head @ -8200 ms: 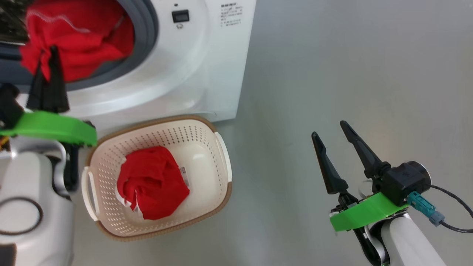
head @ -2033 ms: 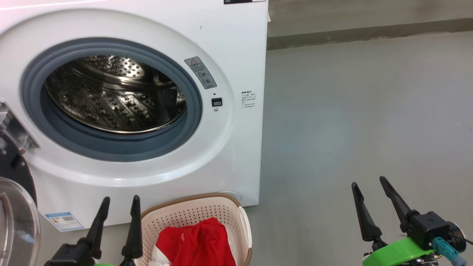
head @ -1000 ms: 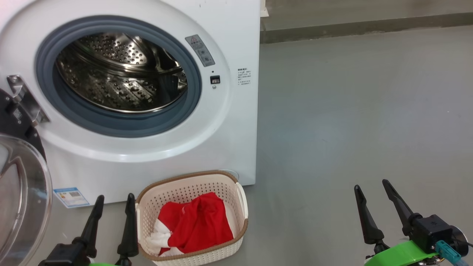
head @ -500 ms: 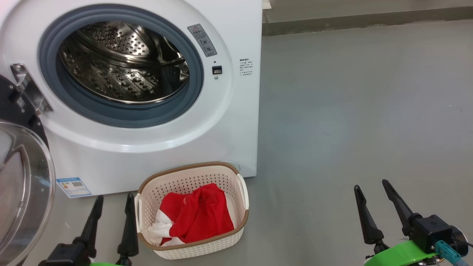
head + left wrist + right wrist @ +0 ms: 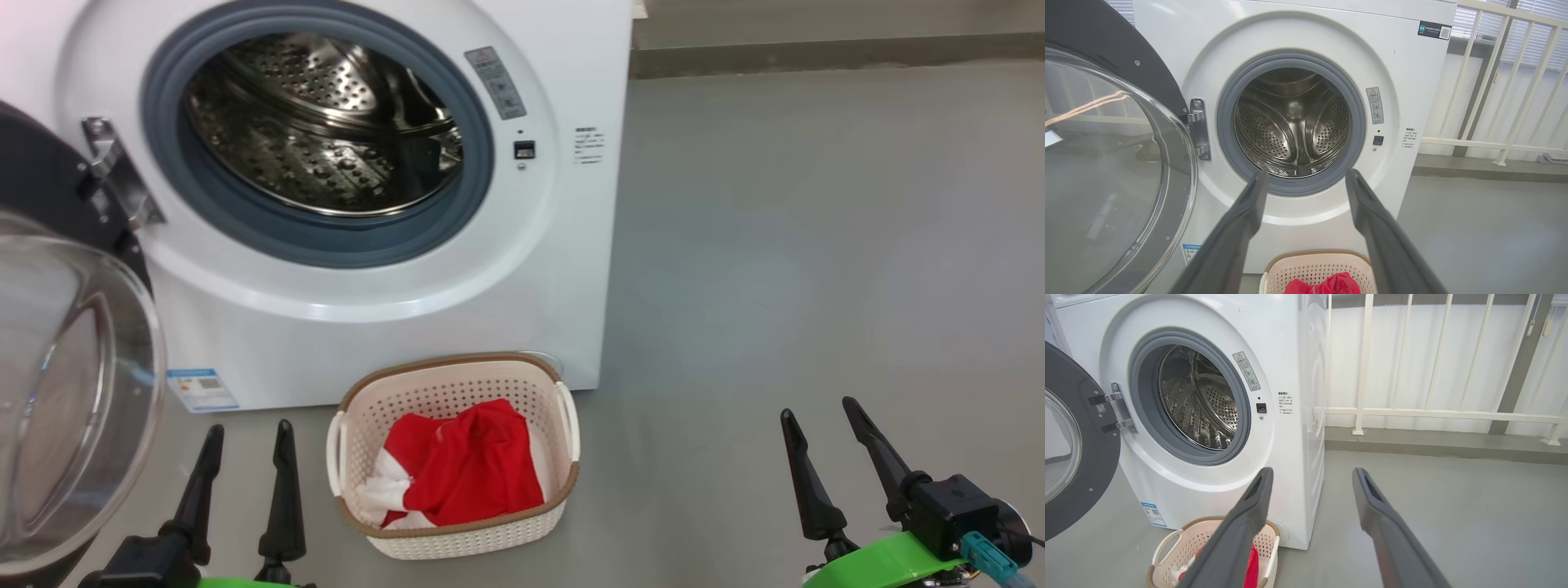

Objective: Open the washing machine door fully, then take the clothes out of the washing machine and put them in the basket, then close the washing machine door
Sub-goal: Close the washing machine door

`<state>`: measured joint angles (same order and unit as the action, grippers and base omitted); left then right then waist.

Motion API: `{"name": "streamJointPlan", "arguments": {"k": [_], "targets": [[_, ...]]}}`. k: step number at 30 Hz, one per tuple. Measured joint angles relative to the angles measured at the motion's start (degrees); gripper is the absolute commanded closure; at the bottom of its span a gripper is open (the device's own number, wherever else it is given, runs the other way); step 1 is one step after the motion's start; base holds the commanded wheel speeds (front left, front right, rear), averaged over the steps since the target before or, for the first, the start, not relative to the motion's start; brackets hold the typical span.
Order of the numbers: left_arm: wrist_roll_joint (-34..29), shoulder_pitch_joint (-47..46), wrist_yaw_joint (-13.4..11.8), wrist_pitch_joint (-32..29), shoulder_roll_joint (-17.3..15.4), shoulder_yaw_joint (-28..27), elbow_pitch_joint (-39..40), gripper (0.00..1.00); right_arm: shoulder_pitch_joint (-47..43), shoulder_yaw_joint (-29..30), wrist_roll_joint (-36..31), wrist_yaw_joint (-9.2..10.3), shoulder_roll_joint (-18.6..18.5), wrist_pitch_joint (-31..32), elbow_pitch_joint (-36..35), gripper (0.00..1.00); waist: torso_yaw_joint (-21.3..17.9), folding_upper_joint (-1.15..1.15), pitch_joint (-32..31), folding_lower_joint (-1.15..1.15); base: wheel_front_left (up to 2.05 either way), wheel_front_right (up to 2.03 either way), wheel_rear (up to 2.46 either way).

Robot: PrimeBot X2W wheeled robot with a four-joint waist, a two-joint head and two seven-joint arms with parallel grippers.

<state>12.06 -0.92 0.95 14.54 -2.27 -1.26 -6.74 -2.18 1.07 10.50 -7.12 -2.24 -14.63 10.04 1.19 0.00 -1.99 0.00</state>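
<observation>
The washing machine door is swung wide open at 9 o'clock in the head view. Its black rim is up by the silver hinge, and its see-through glass bowl bulges out. The washing machine is a big white box at 11 o'clock. Its shiny drum with little holes shows inside the grey rubber ring. The basket sits on the floor at 6 o'clock, just in front of the machine's bottom right corner. The red clothes, with a bit of white, lie bunched up inside the basket. The left end effector is at 7 o'clock, just beside the basket's left handle, with its two dark fingers apart and holding nothing. The right end effector is at 4 o'clock, well apart from the basket, and its fingers are apart too and hold nothing. A small blue label is stuck low on the machine's front at 8 o'clock.
</observation>
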Motion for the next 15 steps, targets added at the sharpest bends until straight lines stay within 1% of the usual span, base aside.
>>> {"name": "streamJointPlan", "arguments": {"k": [6, 15], "targets": [[0.0, 0.02, -1.0, 0.0, 0.0, 0.69, 0.91, 0.0, 0.0, -0.19, 0.0, -0.01, 0.02, 0.0, -0.36, 0.0, 3.18, 0.0, -0.01, 0.0, 0.0, 0.0, 0.0], [-1.03, 0.04, -1.98, -0.01, -0.45, 1.22, 1.9, 0.0, 0.0, -0.38, 0.0, 0.0, 0.02, 0.0, -0.99, 0.0, 9.28, 0.0, -0.14, 0.0, 0.0, 0.0, 0.0]]}}
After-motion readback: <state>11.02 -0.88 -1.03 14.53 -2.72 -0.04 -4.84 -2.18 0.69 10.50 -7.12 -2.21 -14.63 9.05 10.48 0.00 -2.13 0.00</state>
